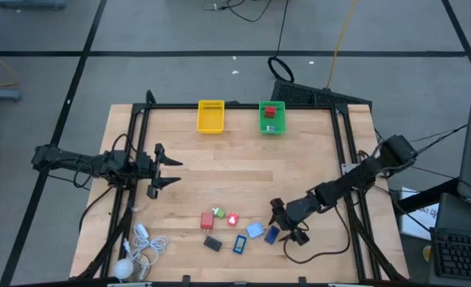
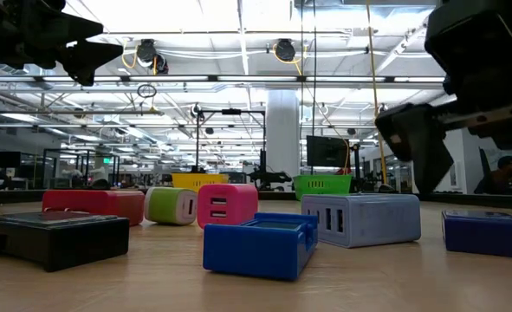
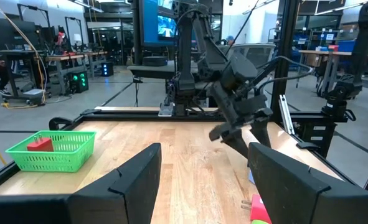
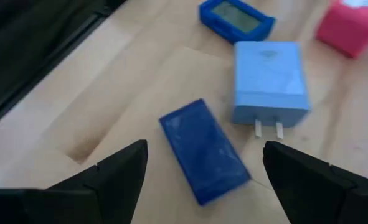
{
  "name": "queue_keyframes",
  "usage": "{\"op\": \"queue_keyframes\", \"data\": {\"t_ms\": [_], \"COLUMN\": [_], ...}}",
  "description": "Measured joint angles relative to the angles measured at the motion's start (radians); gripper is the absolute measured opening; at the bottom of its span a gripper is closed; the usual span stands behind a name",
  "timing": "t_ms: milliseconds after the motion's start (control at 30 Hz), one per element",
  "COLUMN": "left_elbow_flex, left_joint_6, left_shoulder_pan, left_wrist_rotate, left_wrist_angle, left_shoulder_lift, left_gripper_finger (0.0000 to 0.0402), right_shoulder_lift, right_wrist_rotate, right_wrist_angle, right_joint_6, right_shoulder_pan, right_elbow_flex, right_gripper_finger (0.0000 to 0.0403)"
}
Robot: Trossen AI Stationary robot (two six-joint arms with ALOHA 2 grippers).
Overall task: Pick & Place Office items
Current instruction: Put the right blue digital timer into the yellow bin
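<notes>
Several small office items lie near the table's near edge: a red block (image 1: 207,220), a green one (image 1: 218,213), a pink one (image 1: 233,218), a black one (image 1: 212,243), a blue one (image 1: 240,244), a light blue charger (image 1: 255,231) and a flat dark blue block (image 1: 272,234). My right gripper (image 1: 283,224) hovers open just above the dark blue block (image 4: 203,151), one finger on either side, touching nothing (image 4: 202,186). My left gripper (image 1: 168,171) waits open above the table's left part (image 3: 202,180). Another red item (image 1: 270,113) lies in the green basket (image 1: 272,127).
A yellow basket (image 1: 211,116) and the green basket stand side by side at the far edge. A white coiled cable with a round ball (image 1: 139,253) lies at the near left corner. Bare wood lies between the baskets and the items. A black frame rims the table.
</notes>
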Motion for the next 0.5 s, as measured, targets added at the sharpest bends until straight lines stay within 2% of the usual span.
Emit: {"op": "queue_keyframes", "data": {"t_ms": [333, 500], "left_elbow_flex": [0.000, 0.000], "left_joint_6": [0.000, 0.000], "left_shoulder_pan": [0.000, 0.000], "left_wrist_rotate": [0.000, 0.000], "left_wrist_angle": [0.000, 0.000], "left_shoulder_lift": [0.000, 0.000], "left_gripper_finger": [0.0244, 0.0244], "right_shoulder_lift": [0.111, 0.118], "right_wrist_rotate": [0.000, 0.009], "right_wrist_angle": [0.050, 0.052], "right_joint_6": [-0.090, -0.118], "right_shoulder_pan": [-0.017, -0.021], "right_elbow_flex": [0.002, 0.003], "right_gripper_finger": [0.0285, 0.0258]}}
